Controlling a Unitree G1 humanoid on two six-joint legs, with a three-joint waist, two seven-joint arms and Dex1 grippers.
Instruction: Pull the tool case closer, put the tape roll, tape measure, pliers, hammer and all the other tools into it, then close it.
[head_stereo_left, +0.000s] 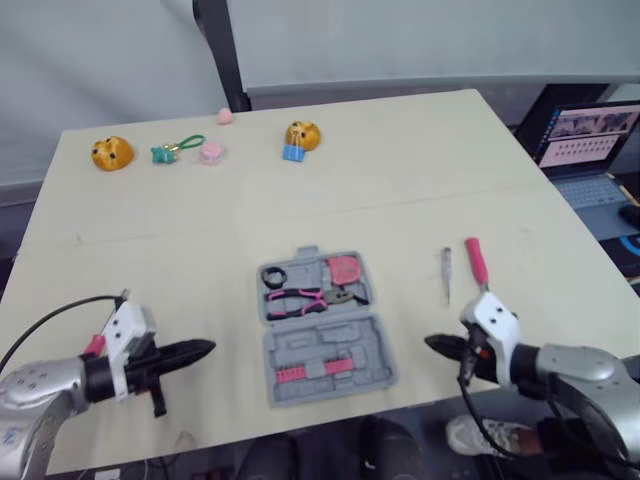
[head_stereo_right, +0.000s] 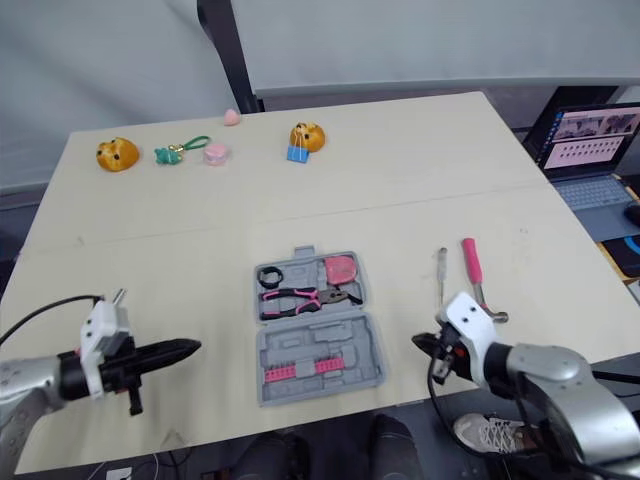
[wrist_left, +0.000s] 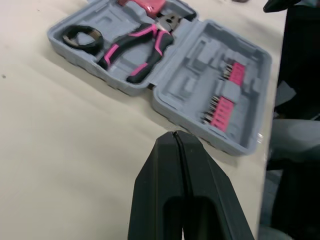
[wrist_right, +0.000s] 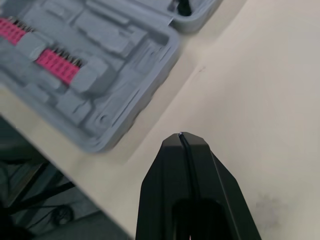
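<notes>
The grey tool case (head_stereo_left: 325, 352) lies open at the table's near middle. Its far half holds a black tape roll (head_stereo_left: 274, 276), pink-handled pliers (head_stereo_left: 305, 299) and a pink tape measure (head_stereo_left: 346, 268); its near half holds pink bit strips (head_stereo_left: 308, 371). A pink-handled hammer (head_stereo_left: 477, 265) and a thin metal tool (head_stereo_left: 447, 273) lie on the table to the case's right. My left gripper (head_stereo_left: 207, 349) is shut and empty, left of the case. My right gripper (head_stereo_left: 432, 343) is shut and empty, right of the case and just in front of the hammer.
Along the table's far side sit two orange toys (head_stereo_left: 111, 153) (head_stereo_left: 301, 134), a green keychain (head_stereo_left: 172, 150), a pink disc (head_stereo_left: 210, 152) and a small pink piece (head_stereo_left: 225, 116). A laptop (head_stereo_left: 590, 150) stands beyond the table's right edge. The near table edge runs just below the case.
</notes>
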